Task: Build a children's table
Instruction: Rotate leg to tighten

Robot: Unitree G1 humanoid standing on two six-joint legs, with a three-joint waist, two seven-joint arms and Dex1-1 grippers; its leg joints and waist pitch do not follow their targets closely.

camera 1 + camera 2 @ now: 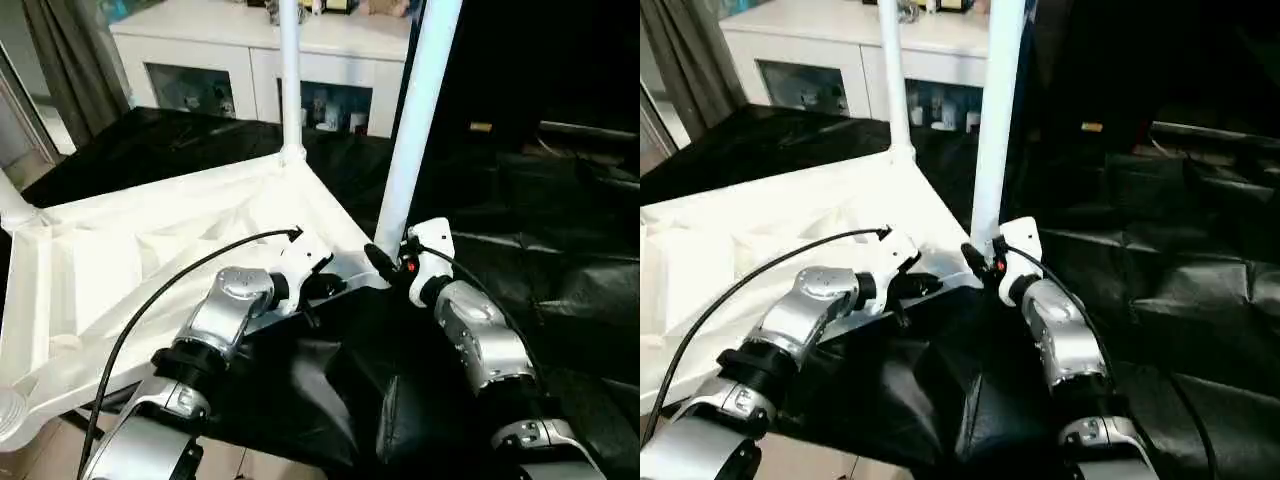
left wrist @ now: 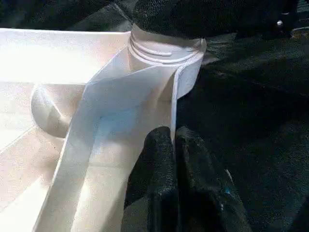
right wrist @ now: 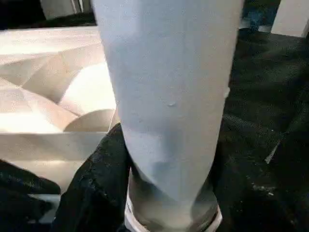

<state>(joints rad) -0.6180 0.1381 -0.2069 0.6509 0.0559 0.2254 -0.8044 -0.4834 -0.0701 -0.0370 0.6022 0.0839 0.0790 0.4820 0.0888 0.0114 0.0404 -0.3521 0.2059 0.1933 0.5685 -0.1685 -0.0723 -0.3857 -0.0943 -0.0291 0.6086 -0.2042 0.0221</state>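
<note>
Here I keep the left gripper (image 1: 318, 283) pinched on the rim of the upturned table top (image 1: 130, 260), steadying it on the black-draped table (image 1: 560, 250), while my right gripper (image 3: 159, 193) clasps the near leg (image 1: 415, 110) at its corner socket, standing upright like the far leg (image 1: 290, 70).

Silver forearms (image 1: 225, 310), black cables (image 1: 170, 280), white wrist housings (image 1: 430, 240).
</note>
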